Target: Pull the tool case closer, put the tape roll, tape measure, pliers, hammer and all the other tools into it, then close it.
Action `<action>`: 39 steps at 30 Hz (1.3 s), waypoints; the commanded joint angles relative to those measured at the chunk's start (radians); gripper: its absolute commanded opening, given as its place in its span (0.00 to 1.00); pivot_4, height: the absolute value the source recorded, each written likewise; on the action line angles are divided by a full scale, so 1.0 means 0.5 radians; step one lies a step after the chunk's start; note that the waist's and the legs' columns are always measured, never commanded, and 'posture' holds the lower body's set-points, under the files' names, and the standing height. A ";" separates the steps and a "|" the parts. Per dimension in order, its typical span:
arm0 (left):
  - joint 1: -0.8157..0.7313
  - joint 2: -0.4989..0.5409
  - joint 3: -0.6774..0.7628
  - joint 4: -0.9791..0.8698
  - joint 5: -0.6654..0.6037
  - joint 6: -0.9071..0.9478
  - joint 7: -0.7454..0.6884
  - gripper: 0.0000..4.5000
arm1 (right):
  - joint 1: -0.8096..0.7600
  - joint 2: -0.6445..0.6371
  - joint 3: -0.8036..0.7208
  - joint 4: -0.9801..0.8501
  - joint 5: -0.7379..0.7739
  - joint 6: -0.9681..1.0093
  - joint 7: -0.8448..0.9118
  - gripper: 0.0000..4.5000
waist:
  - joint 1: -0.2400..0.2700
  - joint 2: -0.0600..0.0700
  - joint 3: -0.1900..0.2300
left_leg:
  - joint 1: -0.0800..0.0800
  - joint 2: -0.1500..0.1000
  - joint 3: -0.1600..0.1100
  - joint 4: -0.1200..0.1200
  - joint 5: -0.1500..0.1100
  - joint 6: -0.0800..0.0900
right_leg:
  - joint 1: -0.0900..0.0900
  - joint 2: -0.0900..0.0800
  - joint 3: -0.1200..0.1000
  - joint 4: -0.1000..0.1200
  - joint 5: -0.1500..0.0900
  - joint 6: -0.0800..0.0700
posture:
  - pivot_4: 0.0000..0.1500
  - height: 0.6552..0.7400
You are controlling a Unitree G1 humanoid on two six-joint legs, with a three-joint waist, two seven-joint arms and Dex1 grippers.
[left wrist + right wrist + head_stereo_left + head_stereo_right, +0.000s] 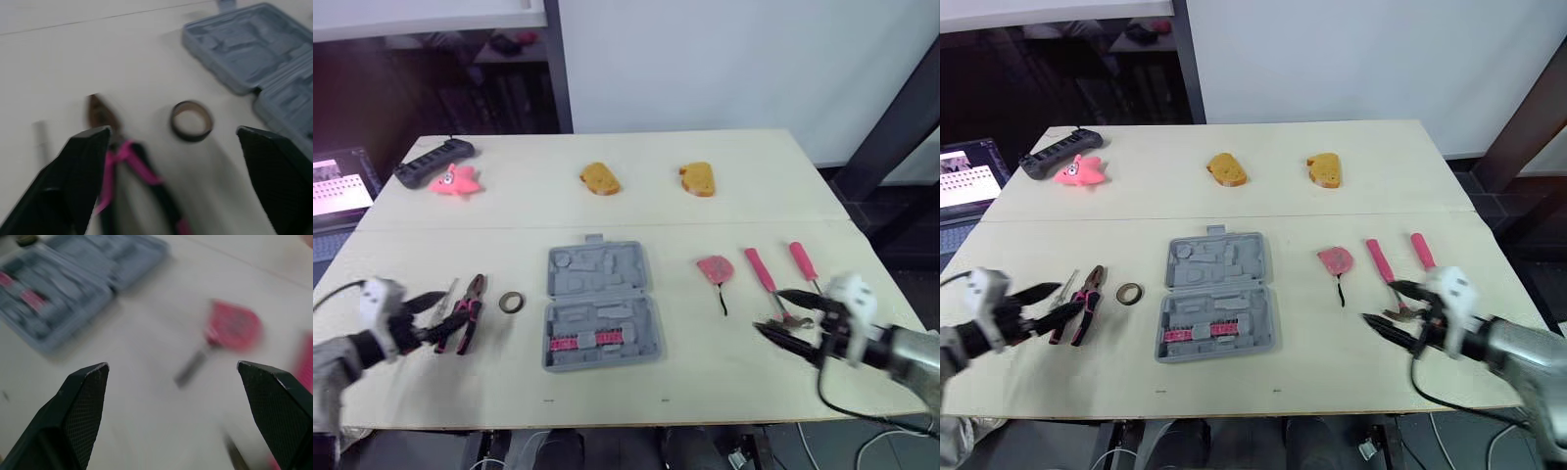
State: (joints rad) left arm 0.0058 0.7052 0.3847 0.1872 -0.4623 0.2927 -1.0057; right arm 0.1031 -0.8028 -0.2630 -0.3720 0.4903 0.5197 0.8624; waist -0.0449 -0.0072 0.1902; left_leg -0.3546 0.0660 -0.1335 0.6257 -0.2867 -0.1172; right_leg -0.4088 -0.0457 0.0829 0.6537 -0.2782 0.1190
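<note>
Table: one pale table (705, 382) with a seam across its middle; a white wall stands behind

Left fingers: the left fingers (83, 176), two, spread wide at the near left edge, hold nothing; their tips are over the pliers' handles

Right fingers: the right fingers (80, 416), two, spread wide near the right edge, hold nothing

Pliers: one pliers (468, 315), pink-and-black handles, flat on the left

Thin tool: one thin grey tool (447, 292) just left of the pliers

Tape roll: one tape roll (511, 303), flat between pliers and case

Tool case: one grey tool case (600, 305), open flat in the centre, with pink bits in its near half

Tape measure: one pink tape measure (715, 268), right of the case

Pink-handled tools: two pink-handled tools (760, 269), side by side, right of the tape measure

Orange pieces: two orange pieces (600, 178) on the far half

Pink toy: one pink toy (456, 181), far left, beside one black bar (433, 162)
</note>
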 commanded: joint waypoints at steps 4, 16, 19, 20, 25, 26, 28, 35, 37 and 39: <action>-0.075 -0.241 -0.357 -0.243 0.190 0.086 0.312 0.22 | -0.667 0.254 0.684 0.247 -0.441 0.181 -0.335 0.46 | 0.001 0.000 0.000 | -0.001 -0.001 0.001 0.006 0.000 0.000 | 0.002 -0.001 0.000 -0.004 0.001 -0.001 | 1.00 1.00; -0.388 -0.283 -0.827 0.025 0.543 0.026 0.333 0.00 | -1.204 0.495 1.305 0.894 -0.940 0.172 -0.330 0.01 | 0.003 0.001 -0.001 | -0.004 -0.001 0.000 0.003 0.000 0.000 | 0.000 -0.002 -0.004 -0.003 0.001 0.000 | 1.00 1.00; -0.460 -0.309 -0.907 0.105 0.617 0.008 0.341 0.00 | -1.250 0.560 1.377 0.978 -1.003 0.109 -0.300 0.01 | 0.001 0.001 -0.002 | -0.003 -0.001 0.000 0.004 0.000 0.000 | 0.001 -0.002 -0.004 -0.004 0.002 0.000 | 1.00 1.00; -0.477 -0.316 -0.934 0.131 0.637 -0.006 0.331 0.00 | -1.268 0.592 1.395 1.006 -1.018 0.099 -0.294 0.01 | 0.000 0.002 -0.002 | -0.001 -0.001 0.000 0.004 0.000 0.000 | 0.002 -0.002 -0.004 -0.003 0.002 0.000 | 1.00 1.00; -0.499 -0.332 -1.029 0.189 0.701 -0.051 0.266 0.00 | -1.311 0.706 1.486 1.027 -1.085 0.140 -0.221 0.01 | 0.000 0.008 -0.010 | 0.001 -0.001 0.000 0.004 0.000 0.000 | 0.004 -0.002 -0.004 -0.003 0.002 0.000 | 1.00 1.00; -0.503 -0.333 -1.033 0.205 0.708 -0.068 0.253 0.00 | -1.310 0.724 1.498 1.005 -1.087 0.173 -0.204 0.01 | 0.000 0.010 -0.012 | 0.001 -0.001 0.000 0.004 0.000 0.000 | 0.004 -0.002 -0.004 -0.003 0.002 0.000 | 1.00 1.00; -0.511 -0.340 -1.036 0.234 0.716 -0.091 0.235 0.00 | -1.296 0.744 1.525 0.946 -1.092 0.219 -0.166 0.01 | 0.002 0.015 -0.016 | 0.000 -0.001 0.000 0.003 0.000 0.000 | 0.004 -0.002 -0.004 -0.003 0.001 0.000 | 1.00 1.00; -0.530 -0.368 -1.075 0.288 0.759 -0.157 0.164 0.00 | -1.210 0.766 1.581 0.736 -1.101 0.382 -0.119 0.01 | 0.001 0.025 -0.027 | 0.001 -0.001 -0.001 0.003 0.000 0.001 | 0.004 -0.002 -0.004 -0.003 0.001 0.001 | 1.00 1.00; -0.515 -0.363 -1.094 0.279 0.766 -0.172 0.117 0.00 | -1.203 0.769 1.583 0.701 -1.109 0.404 -0.118 0.01 | 0.000 0.025 -0.028 | 0.001 -0.001 -0.001 0.002 0.000 0.001 | 0.005 -0.002 -0.004 -0.003 0.001 0.001 | 1.00 1.00; -0.485 -0.356 -1.099 0.229 0.740 -0.133 0.055 0.00 | -1.190 0.753 1.591 0.638 -1.111 0.450 -0.108 0.01 | -0.001 0.025 -0.028 | 0.001 -0.001 -0.001 0.002 0.000 0.001 | 0.005 -0.002 -0.004 -0.004 0.001 0.001 | 1.00 1.00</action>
State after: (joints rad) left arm -0.2760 0.5475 -0.0763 0.3100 -0.0939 0.2080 -0.9128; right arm -0.5069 -0.4504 0.4790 -0.0003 -0.0816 0.7322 0.7680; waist -0.0454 0.0052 0.1764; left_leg -0.3539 0.0654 -0.1338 0.6267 -0.2870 -0.1165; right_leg -0.4065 -0.0464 0.0809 0.6519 -0.2779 0.1194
